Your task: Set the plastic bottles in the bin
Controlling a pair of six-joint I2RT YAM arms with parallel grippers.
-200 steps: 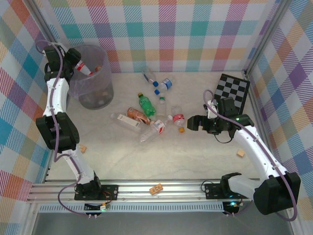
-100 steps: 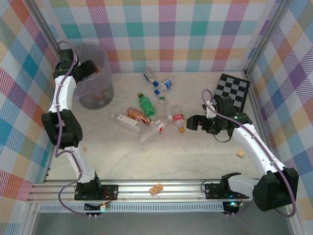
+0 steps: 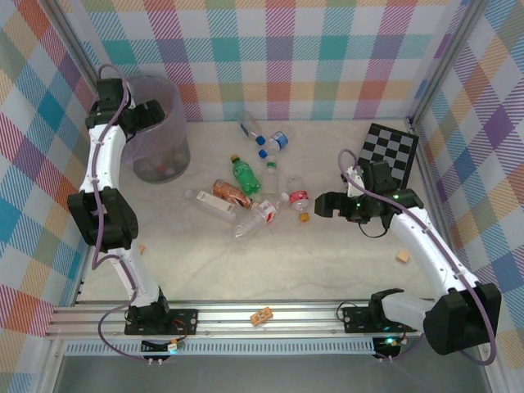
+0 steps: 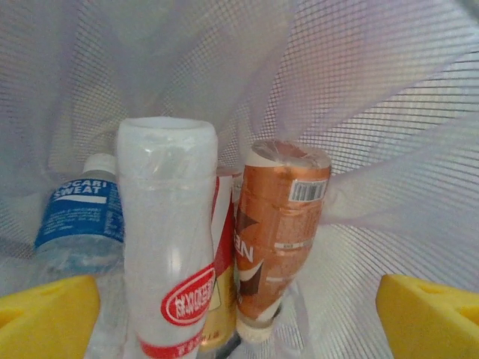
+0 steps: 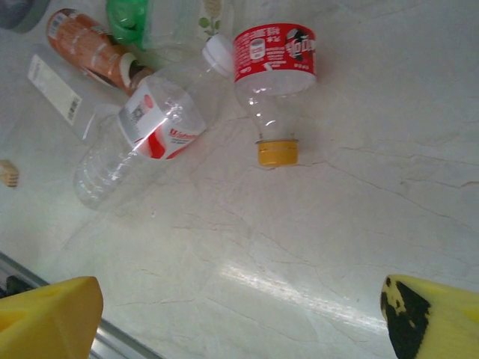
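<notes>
Since a second ago the left arm [image 3: 105, 160] has been dipping its wrist over the bin's rim, and the red-capped bottle it was carrying is no longer showing in its grip. The right arm [image 3: 417, 237] is hardly shifting.

From above, the bin [image 3: 173, 147] is standing at the far left of the counter [image 3: 270, 262] with a few bottles lying at its bottom. The left jaws are hanging just inside its near-left rim. A cluster of bottles [image 3: 244, 173] is lying loose mid-counter, and the right jaws are hovering just right of the red-label bottle [image 3: 299, 199].

At the left wrist, the jaws are spread wide and gripping nothing. They are looking down the bin's wall [image 4: 359, 90] at a white bottle [image 4: 168, 247], a copper bottle [image 4: 277, 232] and a blue-label bottle [image 4: 78, 217] lying side by side.

At the right wrist, the jaws are likewise released and empty above the bare counter. The red-label bottle [image 5: 273, 63] is lying ahead, just beside a clear bottle [image 5: 142, 134].

The drop appears to be finishing. Next, the left arm is likely needing to lift clear of the rim, and the right jaws to come forward, settle across the red-label bottle and clench.
</notes>
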